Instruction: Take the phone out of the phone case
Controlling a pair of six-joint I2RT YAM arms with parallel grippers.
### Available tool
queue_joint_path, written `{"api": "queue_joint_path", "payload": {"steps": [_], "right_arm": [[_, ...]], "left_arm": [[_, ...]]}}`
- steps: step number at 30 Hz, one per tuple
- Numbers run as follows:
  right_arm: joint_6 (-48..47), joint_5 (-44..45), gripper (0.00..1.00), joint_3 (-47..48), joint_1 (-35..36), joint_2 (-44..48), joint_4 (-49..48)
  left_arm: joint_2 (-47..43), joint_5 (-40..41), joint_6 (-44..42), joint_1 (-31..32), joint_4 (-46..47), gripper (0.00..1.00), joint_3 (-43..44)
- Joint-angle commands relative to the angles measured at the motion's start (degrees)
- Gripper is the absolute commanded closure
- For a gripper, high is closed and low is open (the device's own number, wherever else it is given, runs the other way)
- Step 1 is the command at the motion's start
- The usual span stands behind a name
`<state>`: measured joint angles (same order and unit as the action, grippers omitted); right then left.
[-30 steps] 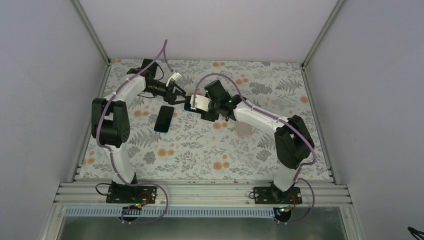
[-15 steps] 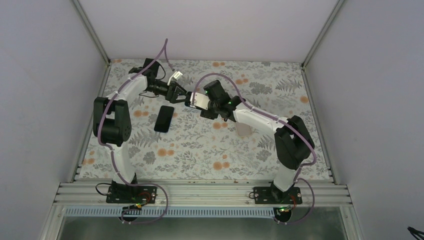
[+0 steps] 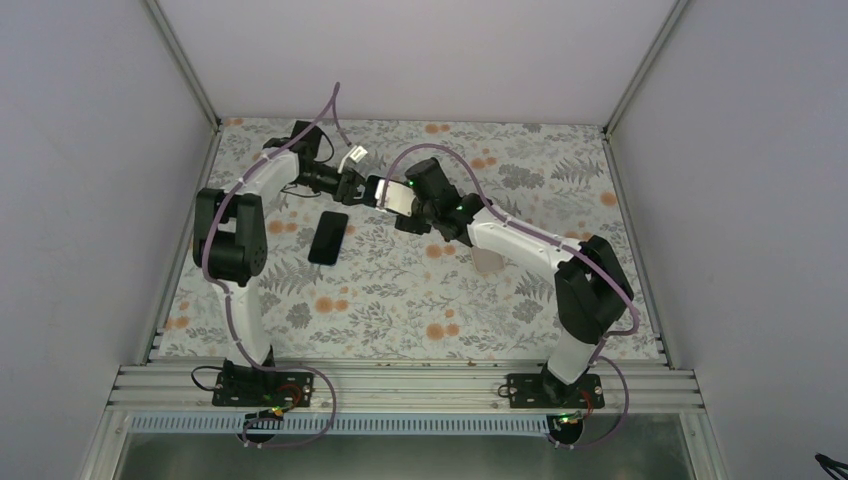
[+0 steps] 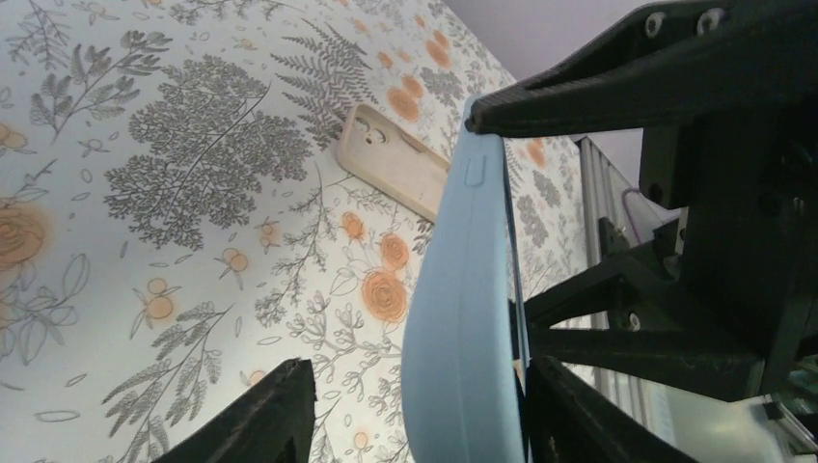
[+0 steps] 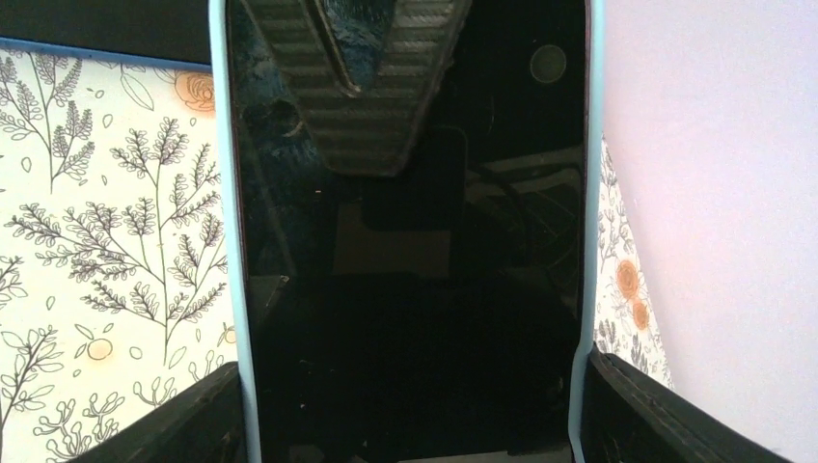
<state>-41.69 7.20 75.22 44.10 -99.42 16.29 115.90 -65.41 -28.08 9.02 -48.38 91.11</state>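
Observation:
My right gripper (image 5: 413, 371) is shut on a phone (image 5: 410, 241) with a black screen, which sits in a light blue phone case (image 5: 220, 193). Its fingers press the case's two long edges and hold it above the table (image 3: 397, 199). In the left wrist view the case (image 4: 463, 318) stands edge-on between the jaws of my left gripper (image 4: 420, 371). One finger (image 4: 579, 415) touches the screen side. The other finger (image 4: 260, 415) stands a little off the case's back, so this gripper is open. The two grippers meet at the table's back middle.
A second black phone (image 3: 328, 237) lies flat on the floral table, just in front of the left gripper (image 3: 358, 188). An empty beige case (image 3: 487, 262) lies right of centre, also in the left wrist view (image 4: 395, 174). Grey walls enclose the table.
My left gripper has stayed at the end of the cased phone, and its jaws have narrowed around it. The right gripper has raised and turned the phone slightly, keeping its grip.

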Motion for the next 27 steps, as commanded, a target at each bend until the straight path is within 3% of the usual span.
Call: {"api": "queue_joint_path", "payload": {"steps": [1, 7, 8, 10, 11, 14, 16, 19, 23, 27], "right_arm": [[1.1, 1.3, 0.38, 1.4, 1.1, 1.5, -5.2], [0.7, 1.2, 0.34, 2.4, 1.8, 1.0, -4.5], [0.7, 1.0, 0.3, 2.5, 1.9, 1.1, -4.2], [0.9, 0.4, 0.1, 2.8, 1.9, 1.2, -2.4], [1.0, 0.4, 0.02, 3.1, 1.9, 1.4, -1.3], [0.5, -3.3, 0.0, 4.8, 0.4, 2.8, 5.7], [-1.6, -13.1, 0.0, 7.7, -3.1, 5.3, 14.8], [-5.3, -28.1, 0.0, 10.5, -10.2, 8.8, 26.5], [-11.8, -41.8, 0.0, 9.7, -19.2, 12.8, 32.0], [-15.5, -46.3, 0.01, 9.5, -23.0, 13.0, 35.8]], "left_arm": [[2.4, -3.9, -4.8, 0.4, -6.4, 0.51, 4.2], [2.2, -6.4, -7.5, 1.0, -9.0, 0.78, 5.1], [2.1, -7.0, -8.0, 1.0, -9.3, 0.84, 5.2], [2.3, -7.9, -10.2, 1.0, -10.9, 0.97, 6.2], [2.6, -8.2, -12.0, 1.0, -12.4, 0.98, 7.2], [3.0, -7.2, -18.5, 1.0, -18.5, 0.98, 11.7], [1.8, -0.3, -19.7, 1.6, -18.8, 0.98, 13.1], [-4.4, 10.0, -19.5, 4.0, -12.9, 0.98, 10.9], [-15.0, 21.7, -22.4, 8.7, -1.6, 0.98, 4.9], [-24.3, 17.7, -30.4, 9.1, 4.5, 0.98, -2.1]]}}
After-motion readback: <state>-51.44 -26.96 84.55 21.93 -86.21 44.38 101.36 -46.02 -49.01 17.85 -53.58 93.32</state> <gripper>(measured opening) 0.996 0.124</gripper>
